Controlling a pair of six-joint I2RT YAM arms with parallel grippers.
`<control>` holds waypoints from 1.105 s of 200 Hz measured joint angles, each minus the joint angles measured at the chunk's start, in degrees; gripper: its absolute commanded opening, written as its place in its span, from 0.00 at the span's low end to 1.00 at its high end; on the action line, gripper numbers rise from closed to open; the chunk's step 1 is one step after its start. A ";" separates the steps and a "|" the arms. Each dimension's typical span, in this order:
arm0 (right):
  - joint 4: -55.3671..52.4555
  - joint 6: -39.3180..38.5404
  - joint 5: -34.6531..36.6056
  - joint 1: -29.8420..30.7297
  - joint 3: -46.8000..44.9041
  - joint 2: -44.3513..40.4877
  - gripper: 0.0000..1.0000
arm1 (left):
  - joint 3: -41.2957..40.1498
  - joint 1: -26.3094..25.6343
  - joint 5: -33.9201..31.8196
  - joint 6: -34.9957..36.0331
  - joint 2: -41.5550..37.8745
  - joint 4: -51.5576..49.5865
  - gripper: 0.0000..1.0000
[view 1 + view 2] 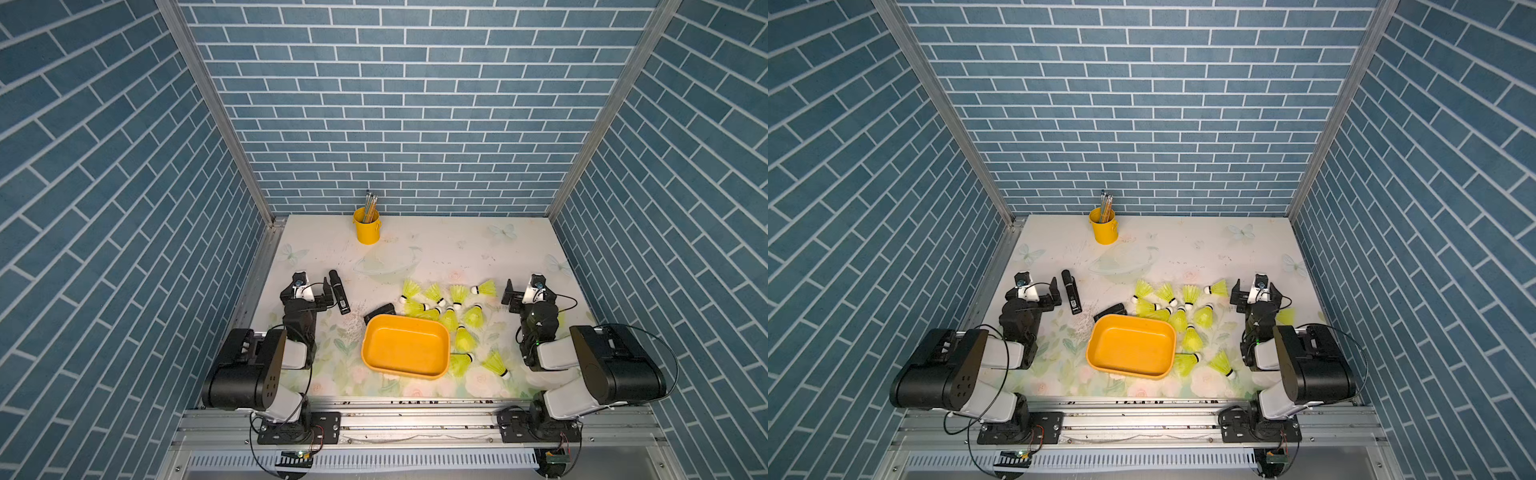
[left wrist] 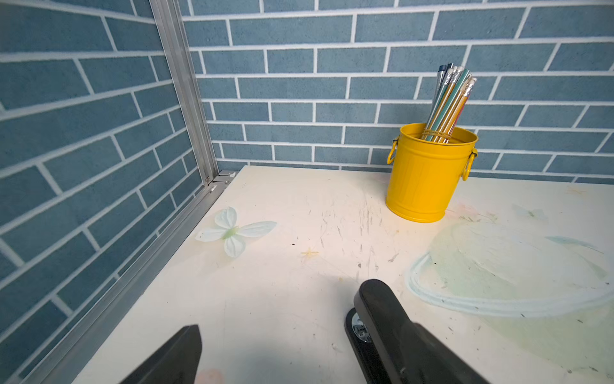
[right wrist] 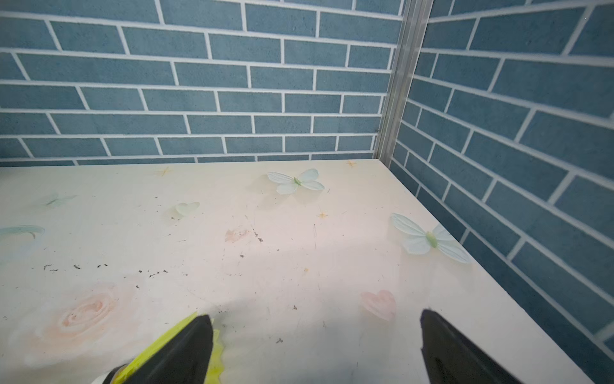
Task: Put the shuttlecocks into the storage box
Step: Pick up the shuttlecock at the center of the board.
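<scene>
The storage box (image 1: pixel 405 347) (image 1: pixel 1129 345), a shallow orange-yellow tray, sits near the table's front middle with nothing inside it. Several neon yellow-green shuttlecocks (image 1: pixel 451 307) (image 1: pixel 1183 309) lie scattered behind it and along its right side. My left gripper (image 1: pixel 305 287) (image 1: pixel 1032 289) (image 2: pixel 305 332) stands open at the left, facing the back wall, with bare table between its fingers. My right gripper (image 1: pixel 530 289) (image 1: pixel 1255 289) (image 3: pixel 315 322) is open at the right, holding nothing. One shuttlecock's skirt (image 3: pixel 217 352) shows beside a finger, outside the gap.
A black stapler (image 1: pixel 340 297) (image 2: pixel 382 316) lies right beside my left gripper. A second black object (image 1: pixel 379 312) rests against the box's far left corner. A yellow bucket of pencils (image 1: pixel 366 226) (image 2: pixel 428 173) stands by the back wall. Brick walls close in three sides.
</scene>
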 measured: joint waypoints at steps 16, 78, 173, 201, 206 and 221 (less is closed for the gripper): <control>0.00 0.00 0.00 -0.02 0.00 0.00 1.00 | 0.00 0.00 0.00 0.00 0.00 0.00 0.99; 0.00 -0.02 0.00 -0.02 0.00 0.00 1.00 | 0.00 0.00 0.00 0.00 0.00 0.00 0.99; -18.23 -0.11 6.08 3.43 4.55 -20.20 1.00 | 18.88 -4.11 -6.45 -2.58 -10.75 -27.04 1.00; -39.43 6.54 5.29 5.03 17.27 -32.15 1.00 | 22.49 -10.23 -10.71 -4.39 -17.05 -36.89 1.00; -42.71 8.63 4.52 5.07 19.34 -33.62 1.00 | 23.58 -11.08 -11.30 -5.38 -17.73 -39.45 1.00; -51.23 15.13 1.29 4.83 22.27 -37.83 1.00 | 28.74 -12.22 -12.13 -11.34 -18.47 -49.22 1.00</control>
